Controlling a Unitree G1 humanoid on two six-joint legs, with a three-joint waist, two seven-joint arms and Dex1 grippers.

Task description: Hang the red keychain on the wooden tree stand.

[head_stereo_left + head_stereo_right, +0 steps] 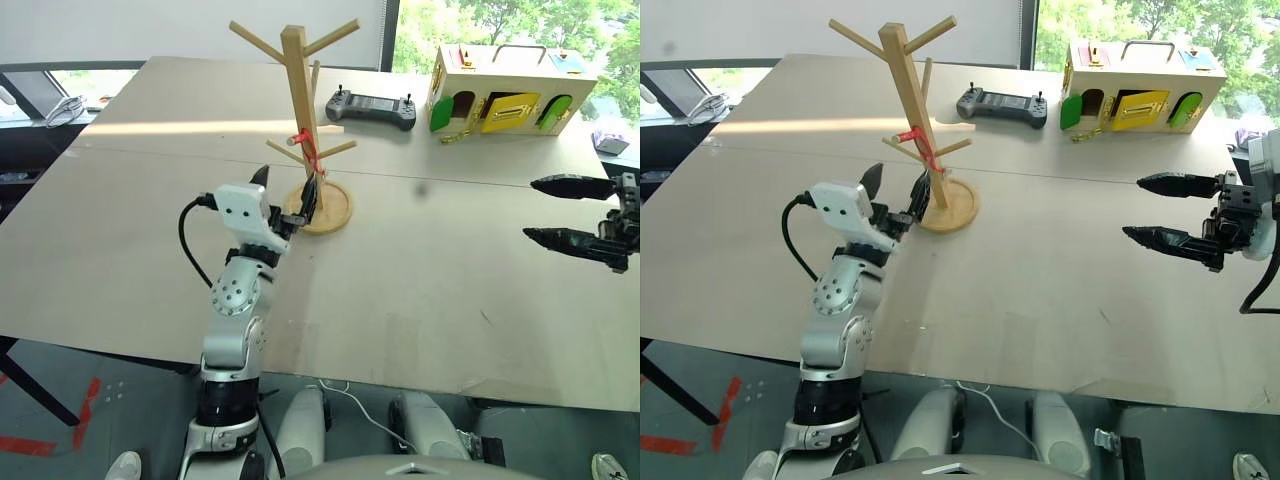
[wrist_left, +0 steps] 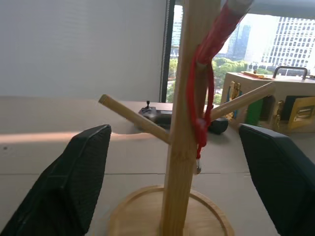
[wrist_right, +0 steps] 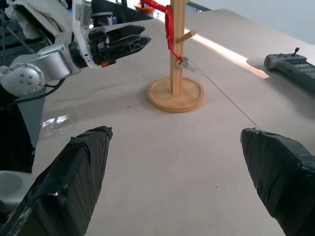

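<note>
The red keychain (image 2: 203,93) hangs from a peg of the wooden tree stand (image 1: 300,110); our left gripper (image 1: 291,190), fingers spread and empty beside the post, should back straight away; right gripper (image 1: 566,212) idles apart.

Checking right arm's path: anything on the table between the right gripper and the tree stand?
Nothing. In the right wrist view, bare table runs from the right gripper to the wooden tree stand; the red keychain hangs on it.

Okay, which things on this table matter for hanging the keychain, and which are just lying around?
For the job:
red keychain, hanging on a peg
tree stand
left gripper, jaws open beside the stand

Lying about:
black controller
wooden box with coloured doors
</note>
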